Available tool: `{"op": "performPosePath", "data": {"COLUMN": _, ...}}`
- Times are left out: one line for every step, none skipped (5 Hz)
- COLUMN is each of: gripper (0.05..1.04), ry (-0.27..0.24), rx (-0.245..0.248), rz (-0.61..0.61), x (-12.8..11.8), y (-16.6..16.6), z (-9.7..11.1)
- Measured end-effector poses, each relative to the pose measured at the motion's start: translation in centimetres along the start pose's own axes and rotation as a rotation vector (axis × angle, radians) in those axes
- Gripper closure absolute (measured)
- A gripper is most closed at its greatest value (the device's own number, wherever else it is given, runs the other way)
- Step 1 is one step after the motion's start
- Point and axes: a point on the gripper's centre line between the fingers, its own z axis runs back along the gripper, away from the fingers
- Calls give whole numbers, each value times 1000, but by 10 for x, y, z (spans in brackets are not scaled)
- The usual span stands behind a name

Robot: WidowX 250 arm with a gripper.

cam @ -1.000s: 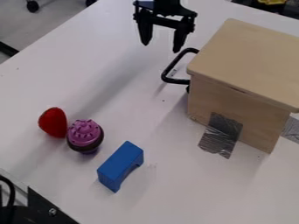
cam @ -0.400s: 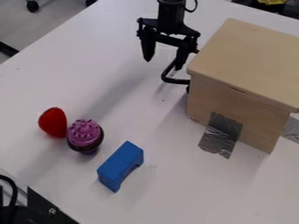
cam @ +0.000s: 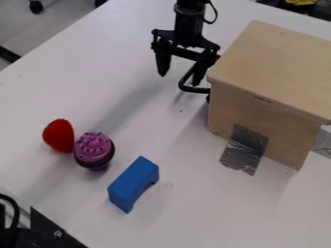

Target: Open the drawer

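Note:
The black gripper (cam: 179, 80) hangs at the upper middle, open, its two fingers well apart with nothing held between them. Its right finger overlaps the black drawer handle (cam: 193, 89); whether they touch I cannot tell. The left finger is out to the left of the handle, over the table. The handle is fixed to the left side of the light wooden drawer box (cam: 267, 108), at the right of the view. The drawer's front is mostly hidden from this angle, and it looks closed.
On the white table (cam: 213, 218) stand a red strawberry-like toy (cam: 59, 136), a purple-topped cupcake toy (cam: 94, 150) and a blue block (cam: 133, 183), all lower left of the box. Grey tape (cam: 245, 149) runs from the box to the table.
The gripper has come down toward the handle, its right finger now in front of the handle's upper part. It has stayed open. The box and toys have not moved.

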Motion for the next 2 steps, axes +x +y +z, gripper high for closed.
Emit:
{"op": "performPosePath", "data": {"gripper": 298, "ry": 34, "rx": 1, "rz": 7, "x": -12, "y": 3, "z": -11}}
{"op": "performPosePath", "data": {"gripper": 593, "ry": 44, "rx": -7, "rz": 10, "x": -17, "y": 2, "z": -18}}
